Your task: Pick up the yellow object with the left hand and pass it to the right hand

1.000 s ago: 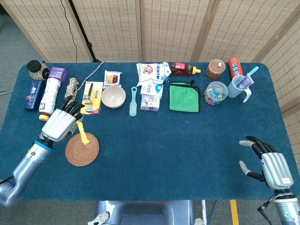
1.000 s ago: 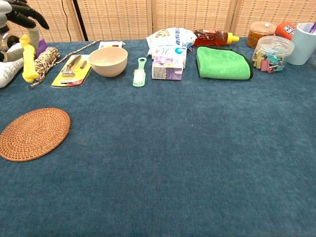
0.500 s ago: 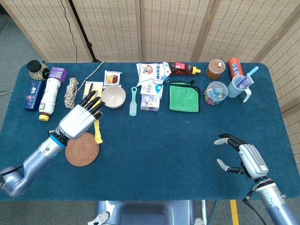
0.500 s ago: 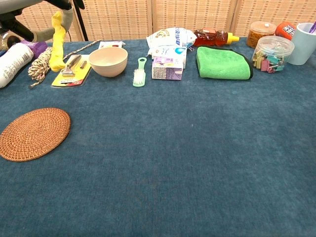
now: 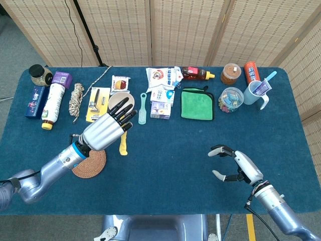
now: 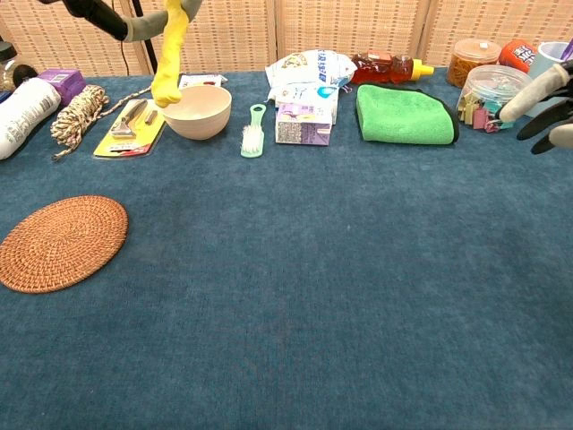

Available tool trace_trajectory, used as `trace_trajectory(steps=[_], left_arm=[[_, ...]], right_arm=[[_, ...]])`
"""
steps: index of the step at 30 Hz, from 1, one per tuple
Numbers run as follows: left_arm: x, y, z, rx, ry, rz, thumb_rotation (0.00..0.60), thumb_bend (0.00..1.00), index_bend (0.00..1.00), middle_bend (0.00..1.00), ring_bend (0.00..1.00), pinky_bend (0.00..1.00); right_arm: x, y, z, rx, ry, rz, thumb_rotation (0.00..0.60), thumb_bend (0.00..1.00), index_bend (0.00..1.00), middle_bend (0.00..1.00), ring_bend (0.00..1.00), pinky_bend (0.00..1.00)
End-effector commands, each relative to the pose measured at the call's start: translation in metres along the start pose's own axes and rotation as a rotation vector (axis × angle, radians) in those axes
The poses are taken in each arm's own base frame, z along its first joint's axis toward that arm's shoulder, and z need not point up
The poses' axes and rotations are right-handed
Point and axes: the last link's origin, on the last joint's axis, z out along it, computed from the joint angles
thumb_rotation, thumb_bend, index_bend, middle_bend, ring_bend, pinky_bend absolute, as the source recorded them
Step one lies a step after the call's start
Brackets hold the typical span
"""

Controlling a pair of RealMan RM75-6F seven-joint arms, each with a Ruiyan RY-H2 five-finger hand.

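The yellow object (image 5: pixel 123 144) is a long limp strip that hangs down from my left hand (image 5: pixel 108 131), which grips its upper end above the table's left middle. In the chest view the yellow object (image 6: pixel 170 55) dangles at the top left, in front of the beige bowl (image 6: pixel 196 110), and only the fingers of the left hand (image 6: pixel 107 14) show at the frame's top edge. My right hand (image 5: pixel 234 163) hovers open over the table's right front, fingers spread and empty; the chest view catches the right hand (image 6: pixel 546 97) at the right edge.
A round woven coaster (image 5: pixel 89 161) lies under my left forearm. Along the far side stand a rope coil (image 5: pixel 75 99), razor pack (image 5: pixel 98 103), mint brush (image 5: pixel 143 109), snack packets (image 5: pixel 163 80), green cloth (image 5: pixel 197 104), clip jar (image 5: pixel 231 99) and blue mug (image 5: pixel 256 93).
My left hand has carried the yellow object rightward, away from the coaster toward the table's middle. My right hand has moved left and forward, coming into the chest view.
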Motion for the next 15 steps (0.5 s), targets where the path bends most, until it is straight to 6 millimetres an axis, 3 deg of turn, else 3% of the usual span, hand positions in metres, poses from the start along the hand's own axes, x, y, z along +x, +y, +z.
trace_trajectory(steps=[1,15], left_arm=[[0.006,0.007,0.009,-0.033,0.038,0.032,0.6,0.56,0.67,0.24,0.14,0.03],[0.015,0.033,0.039,-0.104,0.116,0.072,0.6,0.56,0.67,0.24,0.14,0.03]], right_arm=[[-0.009,-0.002,0.016,-0.001,-0.078,0.092,0.6,0.33,0.36,0.22,0.24,0.2],[-0.04,-0.005,0.054,-0.008,-0.275,0.349,0.6,0.32,0.36,0.17,0.13,0.05]])
